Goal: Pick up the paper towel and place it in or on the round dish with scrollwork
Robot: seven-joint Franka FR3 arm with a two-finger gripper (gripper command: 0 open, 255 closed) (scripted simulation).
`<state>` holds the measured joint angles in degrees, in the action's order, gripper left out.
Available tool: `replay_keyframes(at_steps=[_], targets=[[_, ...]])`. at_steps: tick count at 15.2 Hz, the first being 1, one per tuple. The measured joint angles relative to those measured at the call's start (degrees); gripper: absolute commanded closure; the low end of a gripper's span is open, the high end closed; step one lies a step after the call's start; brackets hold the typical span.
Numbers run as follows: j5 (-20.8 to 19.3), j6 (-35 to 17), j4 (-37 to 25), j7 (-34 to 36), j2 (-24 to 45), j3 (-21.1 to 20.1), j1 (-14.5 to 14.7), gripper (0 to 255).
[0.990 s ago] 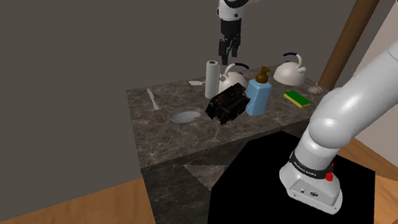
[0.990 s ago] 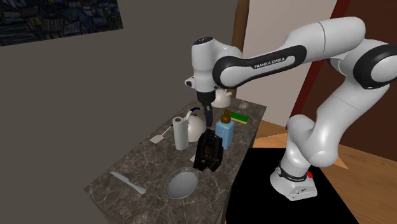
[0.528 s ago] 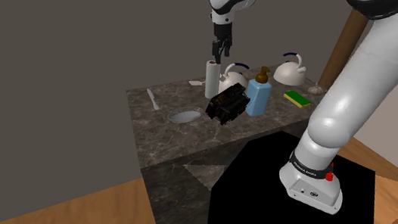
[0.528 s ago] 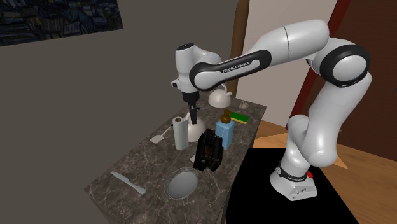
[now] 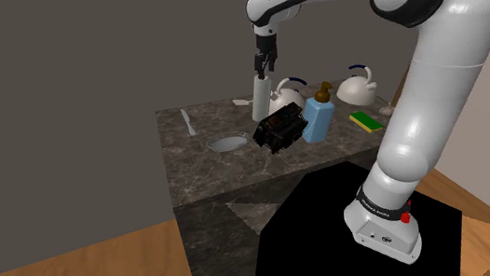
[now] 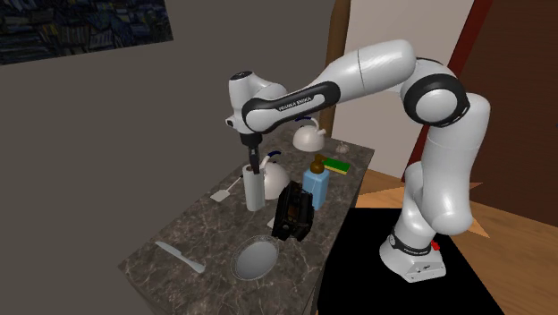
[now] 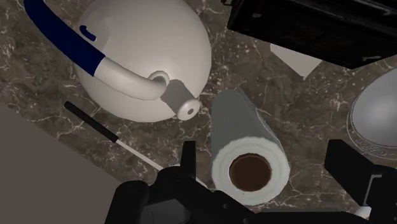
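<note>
Poised with jaws released astride the upright paper towel (image 7: 249, 156), mid-desk (image 5: 199, 165) just beside a white teapot (image 7: 143, 60), apparently lined up to drop and clamp squarely before carrying to the round dish (image 6: 255, 259) near the stand-side edge.

The paper towel (image 7: 245, 137) looks matt and soft white, wound around a brown, cardboard-like core. The counter (image 7: 38, 83) under it is dark polished stone, veined with pale streaks. The white kettle (image 7: 153, 57) is smooth with a dull sheen, and its handle is part blue, part white. The round dish (image 7: 378, 108) is grey and smooth like metal, with raised scrollwork along its rim. The floor (image 5: 79, 272) shows warm wood grain. The arm (image 5: 450, 54) has glossy white shells.
</note>
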<state>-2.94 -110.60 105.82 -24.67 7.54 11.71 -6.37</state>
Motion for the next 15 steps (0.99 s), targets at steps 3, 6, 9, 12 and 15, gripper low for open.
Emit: replay_keyframes(at_steps=[3, 6, 9, 12, 15], targets=[[0.1, -2.2, 1.3, -0.2, 0.9, 0.1, -0.1, 0], [0.2, -4.3, 2.8, -0.3, 1.5, 0.1, -0.3, 0], [0.2, -4.8, 3.2, -0.3, 1.5, 0.1, -0.3, 0], [0.2, -4.8, 3.2, -0.3, 1.5, 0.1, -0.3, 0], [0.2, -4.8, 3.2, -0.3, 1.5, 0.1, -0.3, 255]])
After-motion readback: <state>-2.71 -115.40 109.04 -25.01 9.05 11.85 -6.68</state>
